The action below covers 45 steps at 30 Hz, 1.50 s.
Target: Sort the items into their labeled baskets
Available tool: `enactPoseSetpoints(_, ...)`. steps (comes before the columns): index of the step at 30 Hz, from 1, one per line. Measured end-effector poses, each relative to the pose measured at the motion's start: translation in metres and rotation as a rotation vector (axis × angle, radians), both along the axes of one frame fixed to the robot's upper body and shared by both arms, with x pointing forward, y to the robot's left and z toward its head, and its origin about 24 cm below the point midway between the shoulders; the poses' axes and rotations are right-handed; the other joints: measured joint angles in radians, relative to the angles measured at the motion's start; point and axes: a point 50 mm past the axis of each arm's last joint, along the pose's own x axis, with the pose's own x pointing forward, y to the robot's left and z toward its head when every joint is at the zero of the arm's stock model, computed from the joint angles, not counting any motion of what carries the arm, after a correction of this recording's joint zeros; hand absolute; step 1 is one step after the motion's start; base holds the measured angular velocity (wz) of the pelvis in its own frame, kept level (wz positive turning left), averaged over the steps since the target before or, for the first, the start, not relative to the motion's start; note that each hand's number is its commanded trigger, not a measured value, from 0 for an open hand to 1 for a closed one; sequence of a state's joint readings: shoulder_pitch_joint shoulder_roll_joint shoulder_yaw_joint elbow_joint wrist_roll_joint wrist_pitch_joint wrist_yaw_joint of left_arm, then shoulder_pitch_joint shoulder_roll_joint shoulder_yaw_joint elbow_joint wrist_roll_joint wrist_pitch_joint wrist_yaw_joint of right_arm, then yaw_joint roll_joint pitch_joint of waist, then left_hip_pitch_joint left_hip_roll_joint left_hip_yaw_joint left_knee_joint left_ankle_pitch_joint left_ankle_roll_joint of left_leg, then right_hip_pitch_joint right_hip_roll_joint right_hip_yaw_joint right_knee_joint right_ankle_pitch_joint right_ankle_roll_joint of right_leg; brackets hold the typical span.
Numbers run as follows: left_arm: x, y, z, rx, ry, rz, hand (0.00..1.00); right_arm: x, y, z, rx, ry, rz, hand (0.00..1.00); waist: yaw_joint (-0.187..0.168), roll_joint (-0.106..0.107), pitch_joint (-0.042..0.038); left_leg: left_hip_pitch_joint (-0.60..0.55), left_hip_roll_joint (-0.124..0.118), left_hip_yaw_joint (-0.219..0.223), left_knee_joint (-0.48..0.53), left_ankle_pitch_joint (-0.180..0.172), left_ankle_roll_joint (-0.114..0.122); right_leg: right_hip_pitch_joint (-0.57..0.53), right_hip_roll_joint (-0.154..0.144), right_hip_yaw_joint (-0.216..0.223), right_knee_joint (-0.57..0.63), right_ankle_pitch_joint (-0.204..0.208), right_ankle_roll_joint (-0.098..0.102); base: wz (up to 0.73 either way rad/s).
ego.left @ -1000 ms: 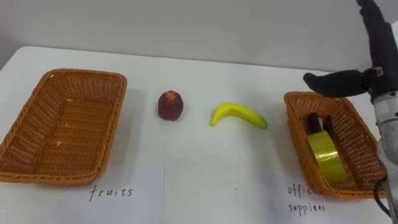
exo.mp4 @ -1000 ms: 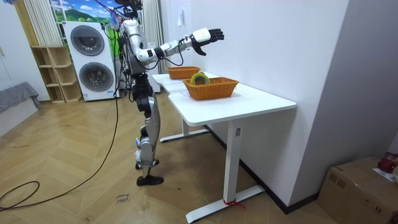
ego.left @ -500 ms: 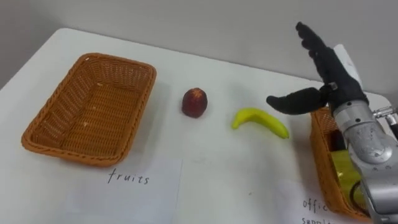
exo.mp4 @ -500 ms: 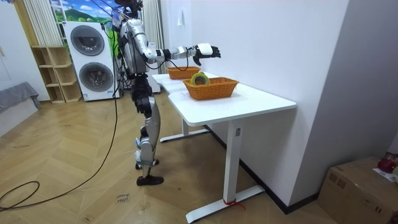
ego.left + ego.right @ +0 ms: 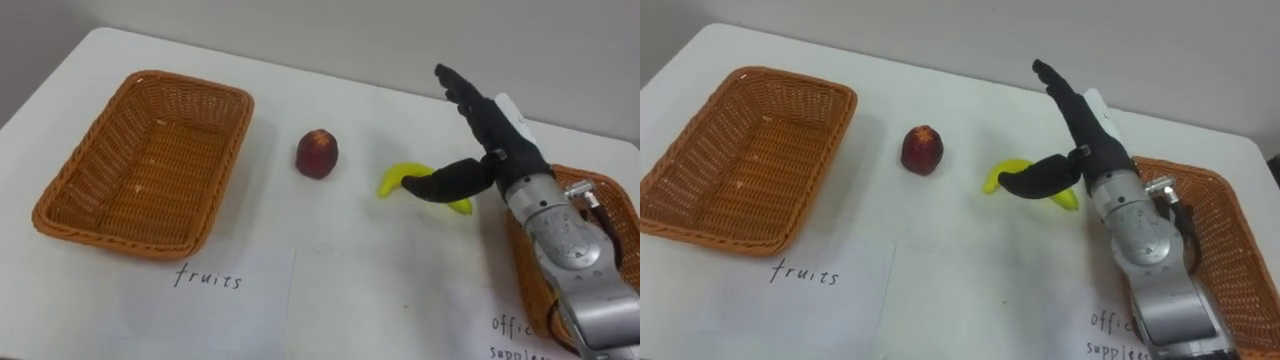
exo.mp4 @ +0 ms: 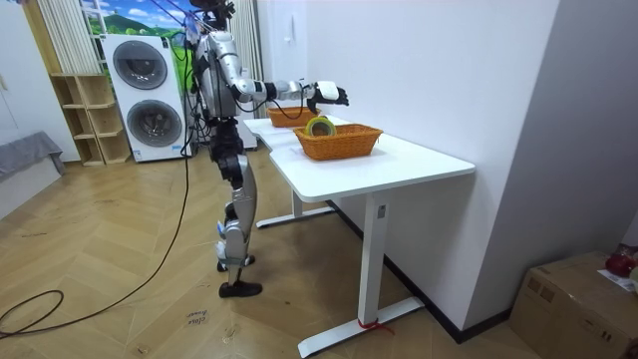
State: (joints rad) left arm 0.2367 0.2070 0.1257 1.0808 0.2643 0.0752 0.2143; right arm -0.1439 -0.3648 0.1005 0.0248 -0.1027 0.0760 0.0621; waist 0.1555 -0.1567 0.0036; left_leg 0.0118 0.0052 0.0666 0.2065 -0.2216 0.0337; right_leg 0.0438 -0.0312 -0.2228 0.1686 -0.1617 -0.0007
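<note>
The right hand (image 5: 503,148) has dropped lower and now hovers over the banana (image 5: 393,179), fingers straight, thumb spread across it. The apple (image 5: 317,153) lies just left, the fruit basket (image 5: 140,243) beyond, the office basket (image 5: 622,215) by the wrist, all on the white table (image 5: 340,270). A washing machine (image 6: 140,100) stands behind the robot.

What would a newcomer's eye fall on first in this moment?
The robot's right hand stands out first: it is open, fingers straight, poised over the yellow banana at centre right of the eye view. Next comes the red apple just left of the banana. Then comes the wicker basket at the left, with nothing in it.
</note>
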Motion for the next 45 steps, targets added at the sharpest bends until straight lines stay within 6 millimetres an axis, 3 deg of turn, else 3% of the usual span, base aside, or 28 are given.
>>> enactPoseSetpoints(8,0.0,0.001,0.001,-0.004,-0.014,0.028,0.0,0.0,-0.001,0.0,-0.017,0.0,0.006,0.0,-0.007,0.011,0.0027,0.012,0.001,0.002,-0.004,0.0,0.0,0.01,-0.002,-0.002,-0.002,0.0,0.0,-0.01)
enactPoseSetpoints(17,0.005,0.003,0.002,0.009,-0.027,0.022,0.0,-0.001,-0.005,0.001,-0.115,0.026,0.054,0.0,-0.006,0.001,-0.0043,0.016,0.001,0.006,-0.009,0.001,-0.001,0.012,0.001,0.001,0.001,0.0,0.0,0.0)
enactPoseSetpoints(20,0.008,0.002,0.002,0.007,-0.027,0.001,0.0,-0.002,-0.001,-0.002,-0.147,0.045,0.082,0.0,-0.006,-0.001,-0.0029,0.018,0.0,0.008,-0.006,0.001,0.0,0.014,0.001,0.003,0.0,0.0,0.0,0.0)
enactPoseSetpoints(22,0.008,0.001,0.002,0.006,-0.026,-0.002,0.0,-0.002,0.001,-0.004,-0.158,0.056,0.098,0.0,-0.007,-0.001,0.0004,0.02,0.0,0.008,-0.003,0.001,0.0,0.018,0.0,0.002,0.0,0.0,0.0,0.0)
enactPoseSetpoints(24,0.008,0.002,0.002,0.005,-0.027,0.001,0.0,-0.003,0.004,-0.006,-0.171,0.07,0.119,0.0,-0.008,-0.001,0.0119,0.024,0.0,0.007,-0.005,0.001,0.0,0.022,0.0,0.001,0.0,0.0,0.0,0.0)
enactPoseSetpoints(26,0.009,0.002,0.002,0.004,-0.026,0.002,0.0,-0.003,0.004,-0.007,-0.193,0.078,0.129,0.0,-0.008,0.001,0.0184,0.023,0.0,0.007,-0.009,0.0,0.0,0.022,0.001,0.0,0.0,0.0,0.0,0.0)
enactPoseSetpoints(29,0.006,0.001,0.001,-0.001,-0.011,0.007,0.0,-0.003,0.004,-0.008,-0.229,0.097,0.138,0.0,-0.007,0.006,0.0221,0.023,0.0,0.007,-0.009,0.0,0.0,0.021,0.001,0.001,0.0,0.0,0.0,0.0)
enactPoseSetpoints(34,0.004,0.0,0.0,-0.024,0.007,0.003,0.0,-0.003,0.003,-0.011,-0.269,0.118,0.15,0.0,-0.007,0.008,0.0181,0.014,0.0,0.007,-0.003,0.001,0.0,0.01,0.001,0.001,0.0,0.0,0.0,0.0)
enactPoseSetpoints(36,0.003,-0.002,-0.001,-0.036,0.019,-0.009,0.0,-0.003,0.003,-0.013,-0.281,0.13,0.153,0.0,0.0,0.011,0.0097,0.016,0.0,0.011,-0.004,0.001,0.0,0.01,0.001,0.005,0.0,0.0,0.0,-0.02)
enactPoseSetpoints(39,0.005,-0.002,-0.001,-0.037,0.015,-0.011,0.0,-0.001,-0.001,-0.017,-0.312,0.163,0.145,0.0,0.011,0.012,0.005,0.021,0.0,0.015,-0.003,0.001,0.0,0.011,0.0,0.021,0.0,0.0,0.0,-0.07)
enactPoseSetpoints(45,0.004,-0.002,-0.001,-0.04,0.019,-0.017,0.0,0.002,-0.007,-0.025,-0.365,0.209,0.133,0.0,0.017,0.017,0.0078,0.021,0.001,0.012,-0.004,0.001,0.0,0.011,0.002,0.021,0.001,0.0,0.0,-0.02)
